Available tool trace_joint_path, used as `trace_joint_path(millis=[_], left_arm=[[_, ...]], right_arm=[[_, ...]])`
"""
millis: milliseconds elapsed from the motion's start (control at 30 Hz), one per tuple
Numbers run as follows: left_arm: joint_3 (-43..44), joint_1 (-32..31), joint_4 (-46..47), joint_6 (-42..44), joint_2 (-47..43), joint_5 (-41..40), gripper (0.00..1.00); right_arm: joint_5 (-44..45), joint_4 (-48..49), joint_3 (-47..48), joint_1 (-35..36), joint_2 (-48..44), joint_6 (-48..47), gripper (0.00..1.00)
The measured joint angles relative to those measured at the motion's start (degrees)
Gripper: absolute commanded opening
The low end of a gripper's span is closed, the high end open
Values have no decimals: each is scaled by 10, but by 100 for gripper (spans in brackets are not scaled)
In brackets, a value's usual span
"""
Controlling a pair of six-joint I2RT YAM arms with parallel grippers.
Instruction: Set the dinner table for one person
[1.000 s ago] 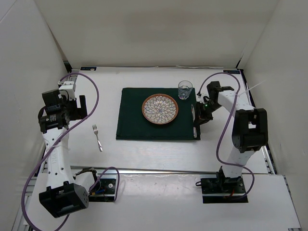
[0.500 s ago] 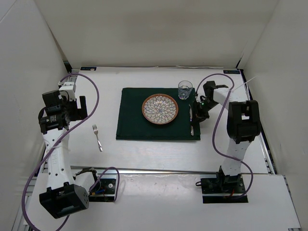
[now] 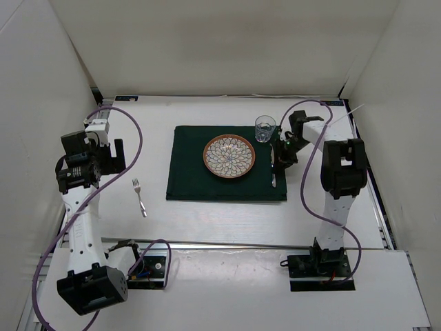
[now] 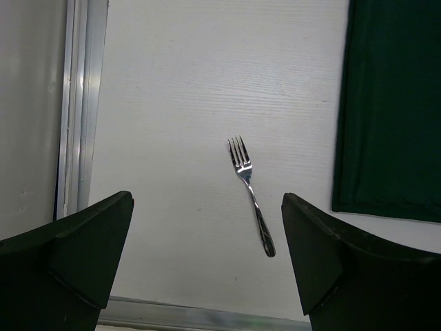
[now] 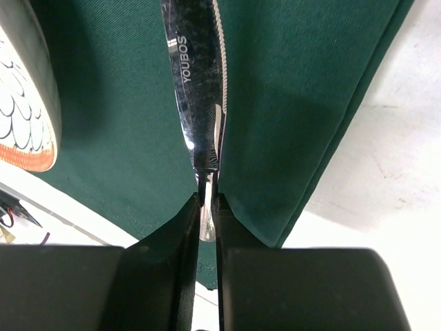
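My right gripper [image 5: 207,200] is shut on the handle of a silver knife [image 5: 196,83], whose blade points away over the dark green mat [image 5: 289,89]. From above, the knife [image 3: 274,171] lies along the mat's right strip, between the patterned plate [image 3: 229,156] and the mat's edge. I cannot tell whether it touches the cloth. My left gripper [image 4: 207,227] hangs wide open above the white dinner table [image 3: 207,221], holding nothing. A fork [image 4: 251,196] lies on the table below it, left of the mat, tines pointing away.
A clear glass [image 3: 265,129] stands at the mat's back right corner, just behind my right gripper [image 3: 280,153]. The plate's rim [image 5: 24,103] is close to the knife's left. An aluminium rail [image 4: 79,103] runs along the table's left side. White walls enclose the table.
My right arm has swung in toward the plate with the knife, shifting it from the mat's right edge further onto the mat. The left arm and fork have barely moved.
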Motion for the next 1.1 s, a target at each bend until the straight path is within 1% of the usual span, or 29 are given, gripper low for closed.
trace_joint_path(millis=[600,667,767,933,1100], left_arm=[[0,0,0,0,-9,0,100],[0,0,0,0,-10,0,100],[0,0,0,0,-11,0,100],[0,0,0,0,-11,0,100],[0,0,0,0,-11,3,100]], right_arm=[[11,2,6,12,24,15,0],[15,2,6,12,24,16,1],[24,2,6,13,25,21,6],[28,2,6,13,25,27,9],[30,2,9,13,25,29,17]])
